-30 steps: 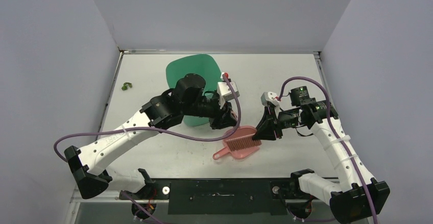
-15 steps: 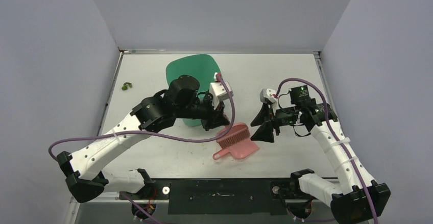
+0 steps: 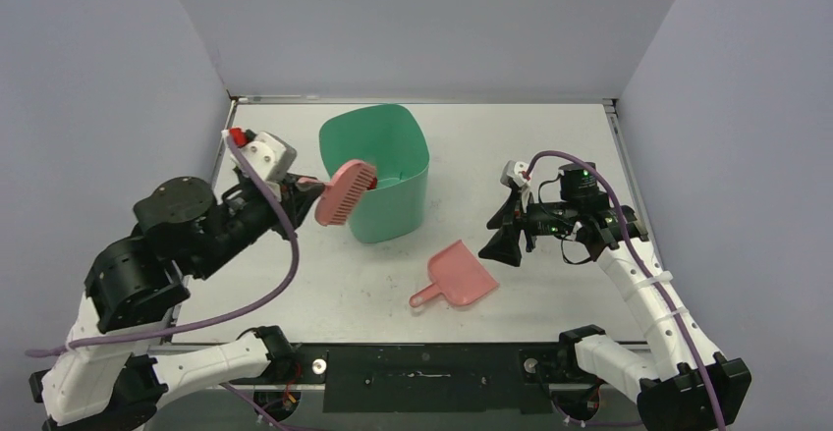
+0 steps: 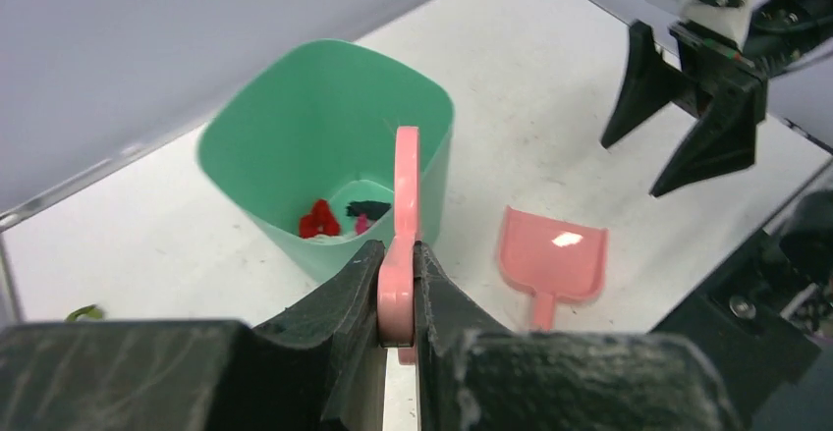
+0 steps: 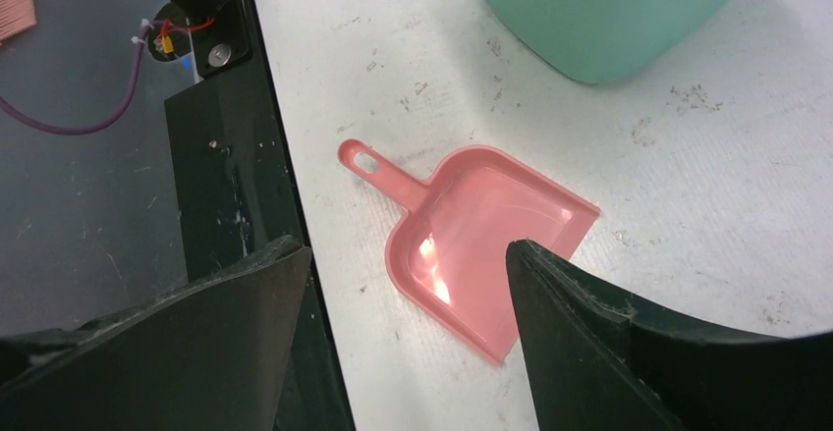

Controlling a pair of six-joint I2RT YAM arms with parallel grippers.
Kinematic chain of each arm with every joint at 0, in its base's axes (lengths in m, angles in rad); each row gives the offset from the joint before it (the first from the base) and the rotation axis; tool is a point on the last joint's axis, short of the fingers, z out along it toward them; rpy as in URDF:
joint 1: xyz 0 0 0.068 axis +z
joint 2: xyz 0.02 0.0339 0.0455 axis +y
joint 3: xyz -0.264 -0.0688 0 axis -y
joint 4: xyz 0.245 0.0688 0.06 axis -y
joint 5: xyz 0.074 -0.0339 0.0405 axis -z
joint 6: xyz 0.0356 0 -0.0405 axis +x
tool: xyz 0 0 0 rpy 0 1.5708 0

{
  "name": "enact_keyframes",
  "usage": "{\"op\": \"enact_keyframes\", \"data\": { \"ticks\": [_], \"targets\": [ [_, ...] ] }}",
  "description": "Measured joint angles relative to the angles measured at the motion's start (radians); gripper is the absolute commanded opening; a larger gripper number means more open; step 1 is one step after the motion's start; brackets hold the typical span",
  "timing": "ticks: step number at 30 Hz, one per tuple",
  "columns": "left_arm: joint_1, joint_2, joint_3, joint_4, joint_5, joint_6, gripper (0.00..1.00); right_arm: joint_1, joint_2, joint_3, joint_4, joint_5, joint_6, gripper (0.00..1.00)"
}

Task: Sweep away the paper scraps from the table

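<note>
**Top view:** Your left gripper is pinching one pink brush, holding it raised at the 9 o'clock side of the single green bin. One pink dustpan is lying flat on the white table at the bin's 5 o'clock. Your right gripper is hovering at the dustpan's 2 o'clock, spread wide and gripping nothing.

**Left wrist view:** The jaws are pressing together on the brush handle, and the brush is showing edge-on in front of the bin. The paper scraps are lying at the bin's bottom. You are looking at about three there: red, black and a smaller pinkish one. One olive scrap is resting on the table at the bin's 8 o'clock, well apart.

**Right wrist view:** Two black fingers are standing wide apart above the one dustpan, whose handle is pointing to 10 o'clock. The bin's wall is showing at 1 o'clock.
</note>
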Motion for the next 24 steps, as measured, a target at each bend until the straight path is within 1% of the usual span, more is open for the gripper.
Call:
{"op": "enact_keyframes", "data": {
  "ticks": [4, 7, 9, 10, 11, 13, 14, 16, 17, 21, 24],
  "targets": [
    [0.0, -0.013, 0.09, -0.048, -0.175, 0.022, 0.0, 0.0, 0.0, 0.0, 0.001, 0.008, 0.003, 0.75],
    [0.0, -0.035, 0.087, -0.03, -0.397, 0.082, 0.0, 0.0, 0.0, 0.0, 0.001, 0.01, 0.003, 0.75],
    [0.002, -0.059, 0.016, 0.046, -0.583, 0.161, 0.0, 0.0, -0.001, 0.0, 0.0, 0.013, 0.003, 0.75],
    [0.01, -0.072, -0.046, 0.118, -0.679, 0.228, 0.0, 0.0, -0.001, 0.0, 0.0, 0.013, 0.002, 0.75],
    [0.034, -0.084, -0.132, 0.227, -0.771, 0.316, 0.0, 0.0, -0.001, 0.0, 0.0, 0.013, 0.002, 0.75],
    [0.1, -0.074, -0.233, 0.33, -0.843, 0.401, 0.0, 0.0, -0.001, 0.0, 0.0, 0.013, 0.0, 0.75],
    [0.153, -0.048, -0.254, 0.335, -0.843, 0.41, 0.0, 0.0, -0.001, 0.0, 0.0, 0.013, -0.001, 0.75],
    [0.302, 0.023, -0.254, 0.329, -0.803, 0.38, 0.0, 0.0, -0.001, 0.0, -0.002, 0.013, -0.005, 0.75],
    [0.355, 0.055, -0.253, 0.33, -0.787, 0.361, 0.0, 0.0, -0.001, 0.0, -0.005, 0.013, -0.008, 0.75],
    [0.505, 0.171, -0.246, 0.319, -0.686, 0.286, 0.0, 0.0, -0.003, 0.0, -0.014, 0.008, -0.018, 0.75],
    [0.64, 0.294, -0.202, 0.304, -0.557, 0.195, 0.0, 0.0, -0.014, 0.0, -0.021, 0.003, -0.023, 0.75]
  ]
}}
